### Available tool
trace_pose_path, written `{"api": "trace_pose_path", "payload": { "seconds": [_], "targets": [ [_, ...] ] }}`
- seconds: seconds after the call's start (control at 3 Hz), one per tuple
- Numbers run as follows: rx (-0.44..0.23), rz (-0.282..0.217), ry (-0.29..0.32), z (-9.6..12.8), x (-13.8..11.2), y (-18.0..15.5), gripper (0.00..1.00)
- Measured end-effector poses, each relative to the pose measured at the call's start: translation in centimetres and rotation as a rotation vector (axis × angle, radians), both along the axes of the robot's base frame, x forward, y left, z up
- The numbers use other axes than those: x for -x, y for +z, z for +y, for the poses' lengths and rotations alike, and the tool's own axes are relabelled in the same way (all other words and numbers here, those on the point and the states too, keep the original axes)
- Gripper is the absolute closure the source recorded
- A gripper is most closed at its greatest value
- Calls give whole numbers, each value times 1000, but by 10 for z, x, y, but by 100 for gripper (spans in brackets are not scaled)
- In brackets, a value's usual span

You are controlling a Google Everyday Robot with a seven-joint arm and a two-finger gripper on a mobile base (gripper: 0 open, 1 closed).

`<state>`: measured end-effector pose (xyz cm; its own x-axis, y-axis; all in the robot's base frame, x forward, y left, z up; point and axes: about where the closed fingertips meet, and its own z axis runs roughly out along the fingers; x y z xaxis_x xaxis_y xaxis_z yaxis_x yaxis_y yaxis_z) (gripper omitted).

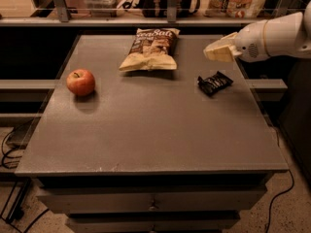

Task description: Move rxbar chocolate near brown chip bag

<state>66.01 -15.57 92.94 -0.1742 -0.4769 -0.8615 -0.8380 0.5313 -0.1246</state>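
Note:
The rxbar chocolate (215, 83), a small black wrapper with white lettering, lies flat on the grey table (146, 130) at the right side. The brown chip bag (150, 50), dark brown on top with "Sea Salt" lettering and cream-tan below, lies at the back middle, a short way left of the bar. My gripper (214, 51), with cream fingers on a white arm, hangs above and slightly behind the bar. It is apart from the bar, closed and empty.
A red apple (81, 82) sits at the table's left side. A shelf rail (146, 19) with bags and boxes runs behind the table. Drawers are below the front edge and cables lie on the floor at left and right.

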Motion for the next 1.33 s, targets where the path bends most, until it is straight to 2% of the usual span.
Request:
{"api": "trace_pose_path", "payload": {
  "seconds": [0.33,0.67,1.0,1.33],
  "targets": [
    [0,-1,0,1,0,0,82],
    [-1,0,4,4,-1,-1,59],
    [-20,35,-2,8,4,-13,36],
    [-36,65,-34,6,9,-24,12]
  ]
}}
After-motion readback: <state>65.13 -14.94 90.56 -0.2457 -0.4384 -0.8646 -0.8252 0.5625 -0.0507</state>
